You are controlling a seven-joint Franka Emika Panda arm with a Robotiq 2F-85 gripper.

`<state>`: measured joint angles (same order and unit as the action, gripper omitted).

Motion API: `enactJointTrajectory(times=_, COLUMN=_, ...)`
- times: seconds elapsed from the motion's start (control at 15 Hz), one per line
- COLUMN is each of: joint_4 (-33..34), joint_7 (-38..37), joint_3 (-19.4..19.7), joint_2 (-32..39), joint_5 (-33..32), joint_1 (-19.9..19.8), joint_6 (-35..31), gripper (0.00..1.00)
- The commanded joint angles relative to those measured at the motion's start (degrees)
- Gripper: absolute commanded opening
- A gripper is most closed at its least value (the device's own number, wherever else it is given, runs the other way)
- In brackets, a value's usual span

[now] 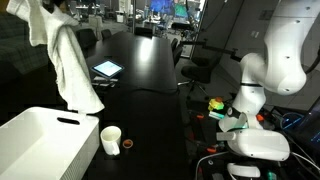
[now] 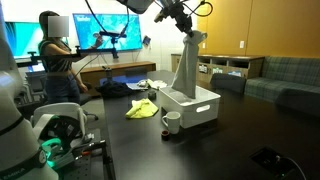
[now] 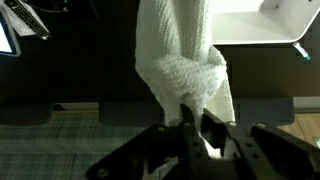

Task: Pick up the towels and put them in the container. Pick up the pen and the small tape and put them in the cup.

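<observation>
My gripper (image 3: 195, 128) is shut on a white towel (image 3: 180, 55) and holds it high in the air. The towel hangs down long in both exterior views (image 1: 72, 60) (image 2: 186, 68), its lower end over the white container (image 1: 35, 140) (image 2: 195, 105). A white cup (image 1: 111, 139) (image 2: 172, 122) stands on the black table beside the container. A small tape roll (image 1: 127, 145) lies next to the cup. A yellow towel (image 2: 143, 108) lies crumpled on the table. I see the pen.
A tablet (image 1: 107, 69) lies on the long black table (image 1: 150, 90). Office chairs stand around its far end. A person (image 2: 58, 60) stands near monitors. A dark object (image 2: 268, 158) lies near the table's front corner.
</observation>
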<state>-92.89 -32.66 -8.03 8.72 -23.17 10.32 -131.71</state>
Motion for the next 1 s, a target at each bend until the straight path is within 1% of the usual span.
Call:
enactJointTrajectory(times=0.0, joint_4=14.1, joint_7=2.4, joint_3=0.8, joint_2=9.5, joint_5=0.0, joint_1=2.8, joint_6=6.0, gripper=0.04)
enactJointTrajectory(times=0.33, joint_4=26.6, joint_7=3.2, joint_3=3.0, joint_2=19.0, joint_5=0.5, joint_1=6.7, joint_6=11.3, gripper=0.04)
enactJointTrajectory(times=0.73, joint_4=37.6, joint_7=4.1, joint_3=5.8, joint_2=27.7, joint_5=2.0, joint_1=9.3, joint_6=14.8, gripper=0.06)
enactJointTrajectory(times=0.8, joint_4=38.8, joint_7=4.3, joint_3=6.1, joint_2=28.6, joint_5=2.2, joint_1=9.5, joint_6=15.3, gripper=0.36)
enactJointTrajectory(times=0.87, joint_4=40.2, joint_7=4.4, joint_3=6.5, joint_2=29.7, joint_5=2.4, joint_1=9.7, joint_6=15.8, gripper=0.39)
enactJointTrajectory(times=0.93, joint_4=41.0, joint_7=4.3, joint_3=6.9, joint_2=30.4, joint_5=2.4, joint_1=9.9, joint_6=16.1, gripper=0.45)
